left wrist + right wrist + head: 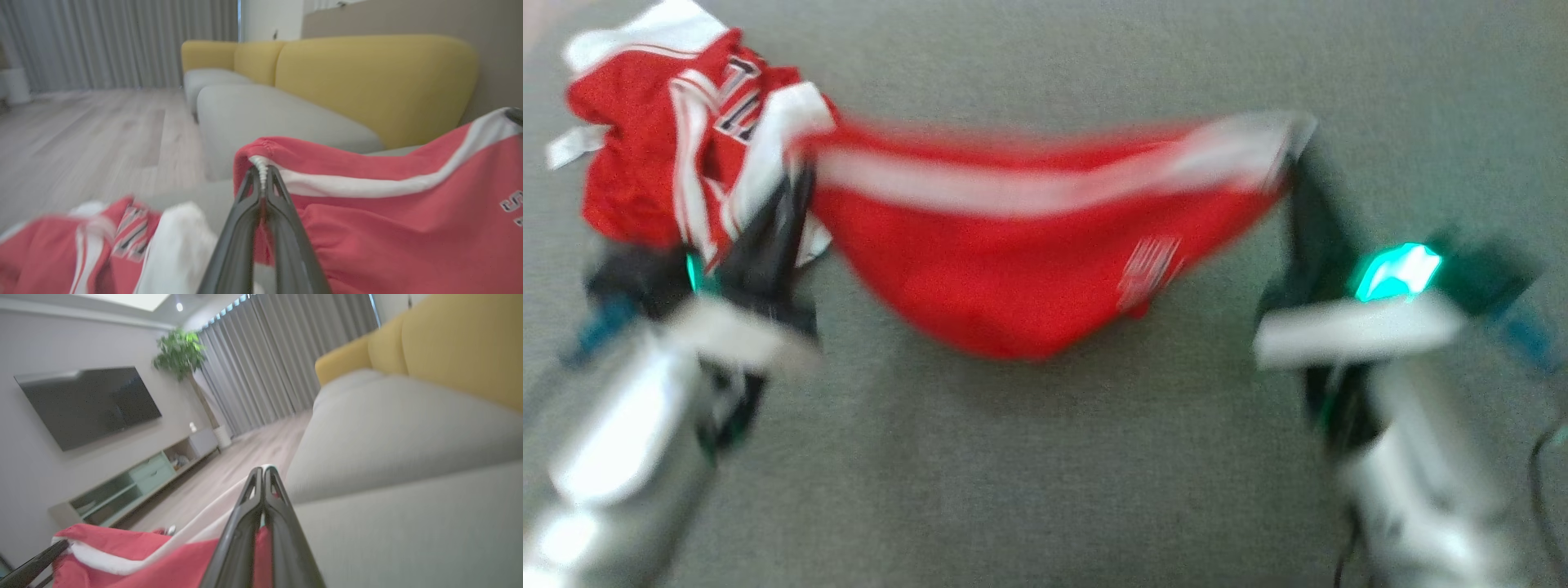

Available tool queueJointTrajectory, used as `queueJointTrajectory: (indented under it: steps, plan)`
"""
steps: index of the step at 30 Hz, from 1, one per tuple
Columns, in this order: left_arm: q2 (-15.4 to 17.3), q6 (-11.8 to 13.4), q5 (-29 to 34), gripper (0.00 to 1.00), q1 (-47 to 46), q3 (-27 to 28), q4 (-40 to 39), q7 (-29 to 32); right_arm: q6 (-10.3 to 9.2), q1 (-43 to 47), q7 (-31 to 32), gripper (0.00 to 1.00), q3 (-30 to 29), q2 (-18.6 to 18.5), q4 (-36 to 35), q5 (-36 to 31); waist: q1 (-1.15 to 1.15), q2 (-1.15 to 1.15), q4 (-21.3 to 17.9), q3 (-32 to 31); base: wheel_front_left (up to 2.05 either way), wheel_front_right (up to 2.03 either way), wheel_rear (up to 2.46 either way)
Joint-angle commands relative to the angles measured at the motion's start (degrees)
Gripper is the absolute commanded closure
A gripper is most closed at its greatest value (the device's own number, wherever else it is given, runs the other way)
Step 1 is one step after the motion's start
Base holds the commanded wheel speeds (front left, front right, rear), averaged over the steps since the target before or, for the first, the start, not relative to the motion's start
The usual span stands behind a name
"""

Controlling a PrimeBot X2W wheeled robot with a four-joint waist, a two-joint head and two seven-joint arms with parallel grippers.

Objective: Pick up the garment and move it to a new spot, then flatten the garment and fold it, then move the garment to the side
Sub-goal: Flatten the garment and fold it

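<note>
Passes over a spare red jersey (645, 147) left of the left gripper (261, 171), pinches the garment (1029, 269) by its white band there, and clamps the other end in the right gripper (264, 471). Hangs it sagging between them over the sofa seat (1045, 474). Looks past the pickup, with placing, flattening, folding and moving aside yet to do.

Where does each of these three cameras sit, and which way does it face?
Head: on the head, facing down at red white-banded fabric shorts stretched between left pincer and right pincer; pale forearms show.
Left wrist: on that wrist, along its shut fingers toward a yellow-backed sofa.
Right wrist: likewise, along its fingers toward a dark wall television.
Shared: the shorts.
</note>
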Motion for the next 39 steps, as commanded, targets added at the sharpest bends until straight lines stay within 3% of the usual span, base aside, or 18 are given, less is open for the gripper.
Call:
queueJointTrajectory:
  steps: [1, 7, 11, 15, 18, 22, 31, 39]
  plan:
    - [3.0, 0.0, 0.0, 1.0, -6.8, 2.0, -3.1, -0.7, 0.37, -5.3, -0.2, 1.0, 0.0, -0.1, -3.0, -0.8, 0.0, 0.0, -1.9, 2.1, 0.0, 0.0, 0.0]
    - [5.0, 0.0, -4.2, 1.0, -30.0, -3.5, -7.3, -0.4, 0.37, -26.2, -0.2, 1.0, -8.5, -4.6, -5.2, -3.3, 0.0, 0.0, -5.8, 8.6, 0.0, 0.0, 0.0]
    - [2.2, 0.0, -6.3, 1.0, -43.1, -3.9, -5.0, -0.6, 0.37, -36.7, -0.2, 1.0, -14.3, -6.9, -6.7, -4.0, 0.0, 0.0, -7.5, 11.6, 0.0, 0.0, 0.0]
    - [0.0, 0.0, -7.4, 1.0, -47.8, -3.2, -5.0, -0.7, 0.37, -40.5, -0.2, 1.0, -16.6, -8.9, -9.2, -5.4, 0.0, 0.0, -8.9, 12.9, 0.0, 0.0, 0.0]
    - [-0.9, 0.0, -9.3, 1.0, -43.7, -3.2, -7.1, -0.7, 0.37, -37.0, -0.2, 1.0, -18.0, -9.0, -12.2, -5.9, 0.0, 0.0, -9.2, 12.9, 0.0, 0.0, 0.0]
    - [-1.1, 0.0, -8.0, 1.0, -32.5, -3.5, -10.5, -0.7, 0.37, -25.1, -0.2, 1.0, -19.0, -8.2, -15.4, -7.6, 0.0, 0.0, -8.5, 12.2, 0.0, 0.0, 0.0]
    - [-1.7, 0.0, 1.1, 1.0, -2.0, -4.6, -14.0, -0.7, 0.37, 7.0, -0.2, 1.0, -20.5, -2.4, -23.0, -7.7, 0.0, 0.0, -8.4, 8.9, 0.0, 0.0, 0.0]
    - [-0.1, 0.0, 5.5, 1.0, 15.8, 1.3, -19.9, -0.7, 0.37, 23.5, -0.2, 1.0, -20.9, -1.3, -32.6, -6.3, 0.0, 0.0, -9.4, 6.3, 0.0, 0.0, 0.0]
